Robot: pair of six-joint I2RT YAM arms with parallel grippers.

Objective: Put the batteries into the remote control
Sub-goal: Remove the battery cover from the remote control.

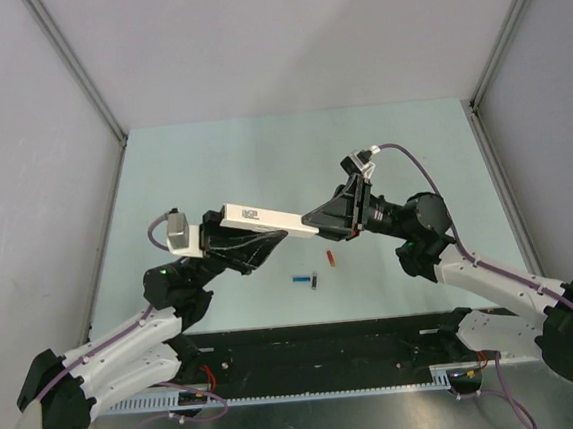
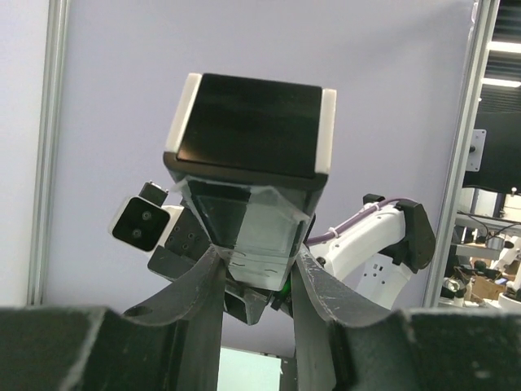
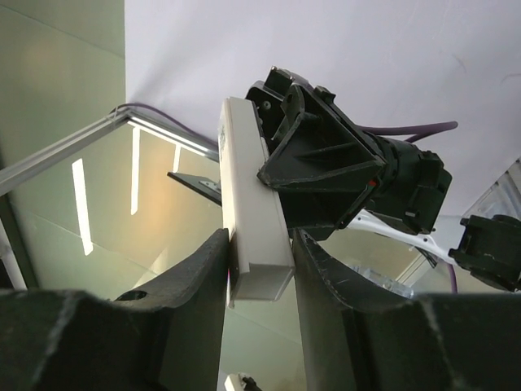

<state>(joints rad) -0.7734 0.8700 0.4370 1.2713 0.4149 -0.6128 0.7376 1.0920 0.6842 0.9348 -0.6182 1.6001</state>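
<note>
Currently both arms are holding the remote control (image 1: 265, 217) up in the air above the desk (image 1: 261, 156), one at each end, so the white bar is spanning the gap between them and slanting slightly down toward the right in the top view. Left pincer (image 2: 256, 265) is clamping narrow on its end of the bar; its wrist view is looking along the bar, with a dark rectangular face showing at the top between white edges. Right pincer (image 3: 260, 252) is likewise narrow on the opposite end, both fingers pressing the bar's long sides just above its squared-off tip. Three cells are lying loose on the desk below the bar, untouched by either arm: blue battery (image 1: 298, 278) and black battery (image 1: 314, 283) just beside each other, red battery (image 1: 331, 259) near them, a little further back and to the right. A second blue cell is not showing.
</note>
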